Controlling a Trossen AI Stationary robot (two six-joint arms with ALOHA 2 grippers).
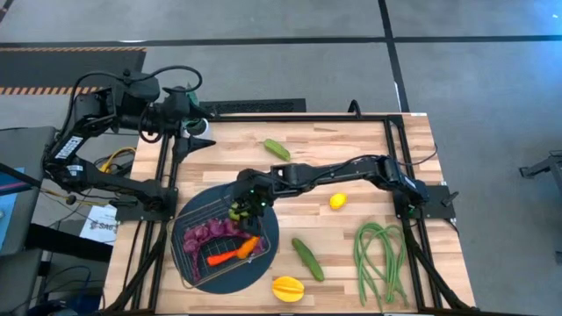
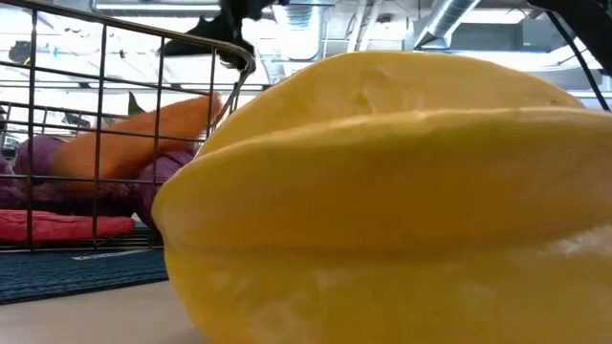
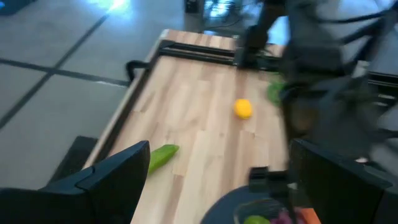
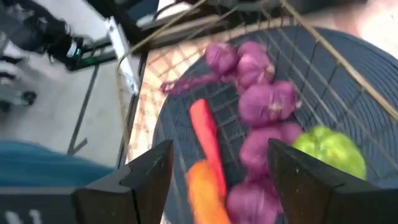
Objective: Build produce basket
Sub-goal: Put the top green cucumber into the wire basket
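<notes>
right gripper [image 1: 248,200] – jaws spread over basket [image 1: 189,211] | green pepper [image 4: 328,151] in basket | left gripper [image 3: 214,180] – jaws spread

Thin metal wire basket [image 1: 195,230], wooden table [image 1: 351,158]

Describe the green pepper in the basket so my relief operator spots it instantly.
Start at the wire basket on the dark round mat. At its corner beneath the open right gripper lies the green pepper, the only green piece among purple bulbs.

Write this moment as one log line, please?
right gripper: open over basket | green pepper in basket | left gripper: open, moving above table corner
</notes>
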